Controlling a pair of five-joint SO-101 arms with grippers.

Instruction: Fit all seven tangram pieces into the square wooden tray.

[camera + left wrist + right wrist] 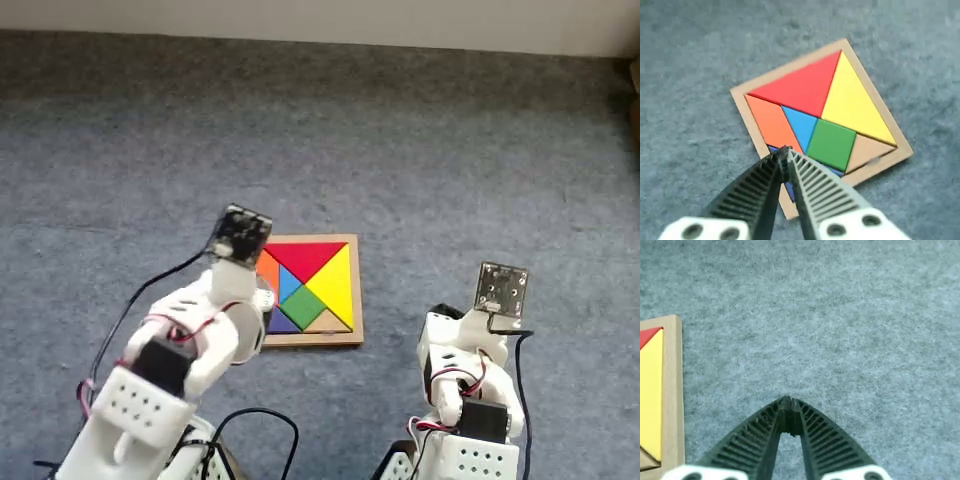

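One purple piece [281, 322], part-hidden by left pincer [784, 151]

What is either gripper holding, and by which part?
Nothing is held. The left gripper is shut, jaws empty, above the tray; the right gripper is shut and empty over the carpet.

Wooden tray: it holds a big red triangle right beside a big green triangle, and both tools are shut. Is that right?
Not quite: in the left wrist view the big piece beside the red triangle is a yellow triangle; the only green piece is the green square. The wooden tray and the shut left tool and right tool are as you said.
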